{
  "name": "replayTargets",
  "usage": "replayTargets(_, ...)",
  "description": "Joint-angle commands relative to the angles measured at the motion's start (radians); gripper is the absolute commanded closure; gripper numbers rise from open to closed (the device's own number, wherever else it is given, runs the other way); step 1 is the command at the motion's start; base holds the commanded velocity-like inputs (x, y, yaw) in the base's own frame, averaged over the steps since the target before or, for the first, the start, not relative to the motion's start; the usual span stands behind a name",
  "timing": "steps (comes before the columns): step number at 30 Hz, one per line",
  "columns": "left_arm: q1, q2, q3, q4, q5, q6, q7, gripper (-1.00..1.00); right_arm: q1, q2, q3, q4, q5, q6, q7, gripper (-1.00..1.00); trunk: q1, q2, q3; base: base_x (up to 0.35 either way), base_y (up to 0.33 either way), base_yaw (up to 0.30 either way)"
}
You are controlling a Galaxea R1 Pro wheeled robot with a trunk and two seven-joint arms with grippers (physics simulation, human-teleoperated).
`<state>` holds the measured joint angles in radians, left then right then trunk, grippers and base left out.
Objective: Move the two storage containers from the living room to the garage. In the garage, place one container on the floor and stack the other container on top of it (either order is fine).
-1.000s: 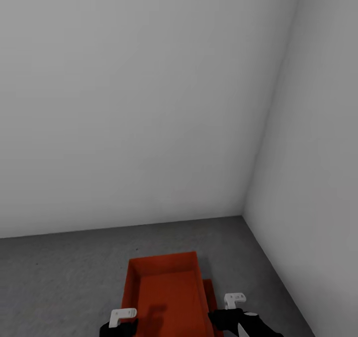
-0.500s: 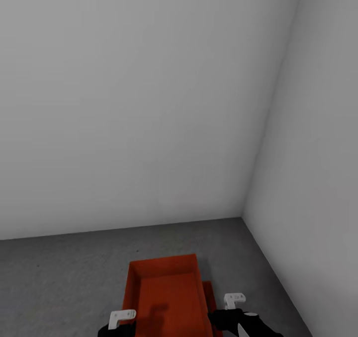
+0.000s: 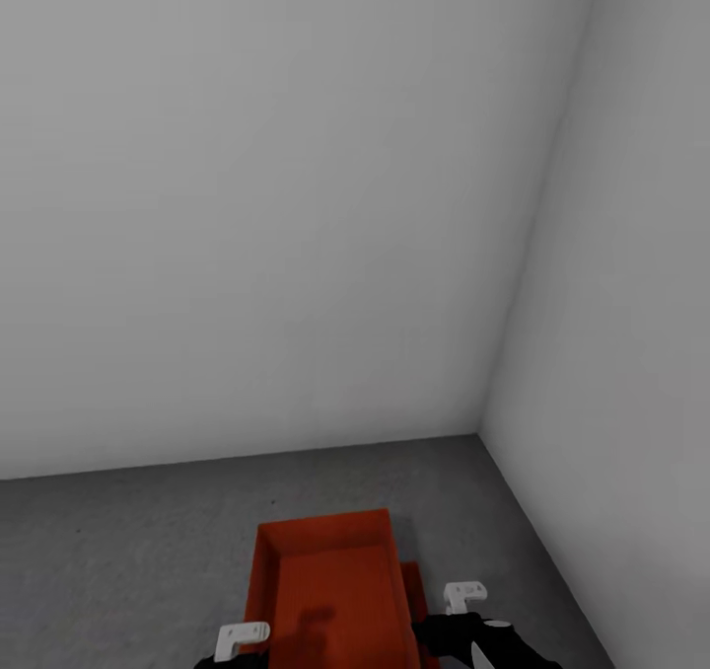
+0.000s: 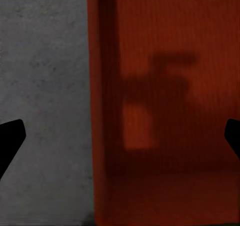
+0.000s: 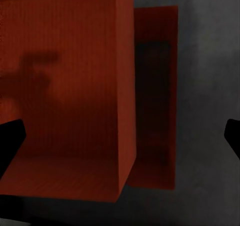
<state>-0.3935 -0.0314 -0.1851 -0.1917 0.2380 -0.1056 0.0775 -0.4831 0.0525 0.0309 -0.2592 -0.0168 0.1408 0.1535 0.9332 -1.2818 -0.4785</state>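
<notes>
Grey concrete floor (image 3: 118,551) meets pale walls (image 3: 247,205) in a corner. My left gripper (image 4: 120,136) and right gripper (image 5: 120,136) hang spread wide, holding nothing, over the upper container (image 3: 330,590), offset atop the lower container (image 5: 157,86).

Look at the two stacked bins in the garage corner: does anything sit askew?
Yes. The upper container sits off-centre on the lower container, whose rim pokes out along one side. Both claws are open.
</notes>
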Motion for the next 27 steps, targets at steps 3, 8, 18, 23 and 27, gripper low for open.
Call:
replayTargets(3,-0.001,0.0,-0.009,0.0,0.008,0.013,0.005,-1.0,0.0,0.0,0.002,-0.002,-0.002,0.006,0.001,-1.0,-0.012,0.021,0.009,0.0,0.0,0.0)
replayTargets(8,-0.001,0.001,-0.01,0.001,0.008,0.037,0.006,-1.0,0.0,0.0,0.0,0.002,-0.001,0.006,0.001,-1.0,-0.031,0.056,0.024,0.0,0.0,0.0)
replayTargets(18,-0.001,0.003,-0.01,0.001,0.009,0.054,0.001,-1.0,0.001,-0.001,0.0,0.017,-0.005,0.006,-0.01,-1.0,-0.069,0.126,0.056,0.0,0.0,0.0)
replayTargets(23,0.0,0.003,-0.01,0.001,0.009,0.067,-0.003,-1.0,0.009,-0.007,-0.002,0.027,-0.005,0.006,-0.012,-1.0,-0.088,0.161,0.071,0.0,0.0,0.0)
replayTargets(27,0.005,0.001,-0.009,0.008,0.009,0.077,-0.003,-1.0,0.042,-0.01,-0.002,0.028,-0.005,0.006,-0.013,-1.0,-0.104,0.189,0.084,0.0,0.0,0.0)
